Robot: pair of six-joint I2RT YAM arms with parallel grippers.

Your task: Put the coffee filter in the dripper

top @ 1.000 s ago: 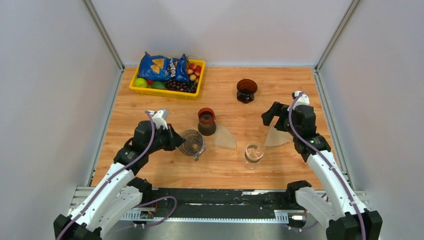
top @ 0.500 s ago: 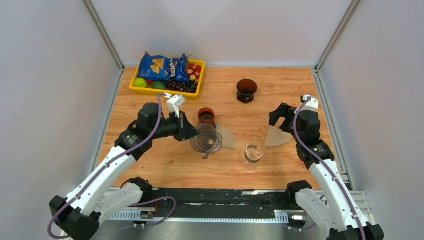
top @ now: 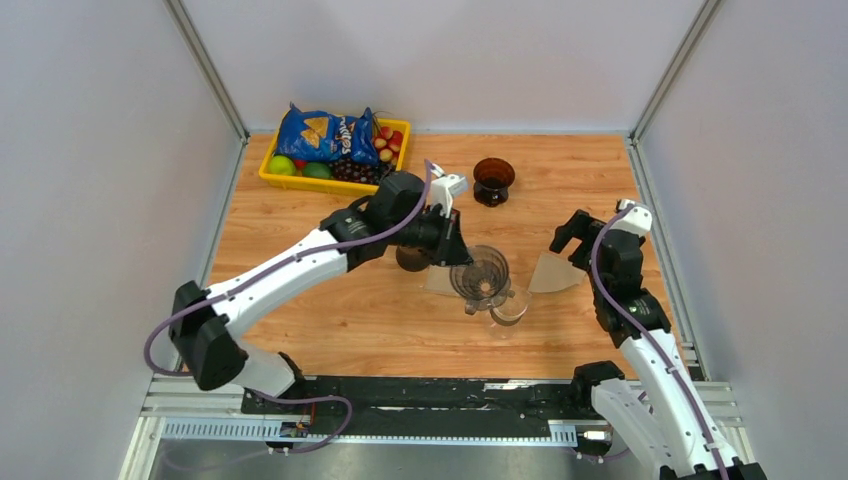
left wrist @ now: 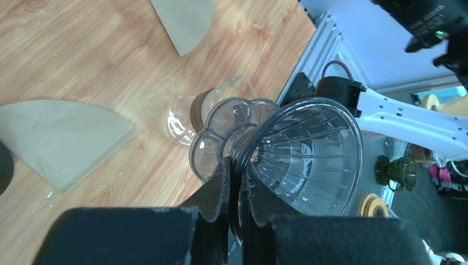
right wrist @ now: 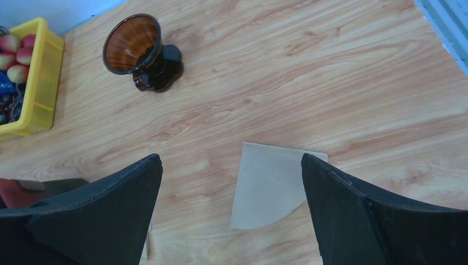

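Your right gripper (right wrist: 229, 165) hangs wide open straight above the filter (right wrist: 273, 185), which lies flat on the table (right wrist: 331, 83) between its fingers, so it's the nearer arm (a second filter (left wrist: 55, 138) lies further left). Your left gripper (left wrist: 237, 171) is clamped on the dripper (left wrist: 309, 154), off to the filter's left.

No legible text; snack bag (top: 325, 135) lettering blurred.

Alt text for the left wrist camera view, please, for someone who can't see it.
The left gripper is shut on the rim of a clear dripper, held over a wooden table. A glass stands hidden in part behind the dripper's base. One paper filter lies flat at left, a second filter at the top edge.
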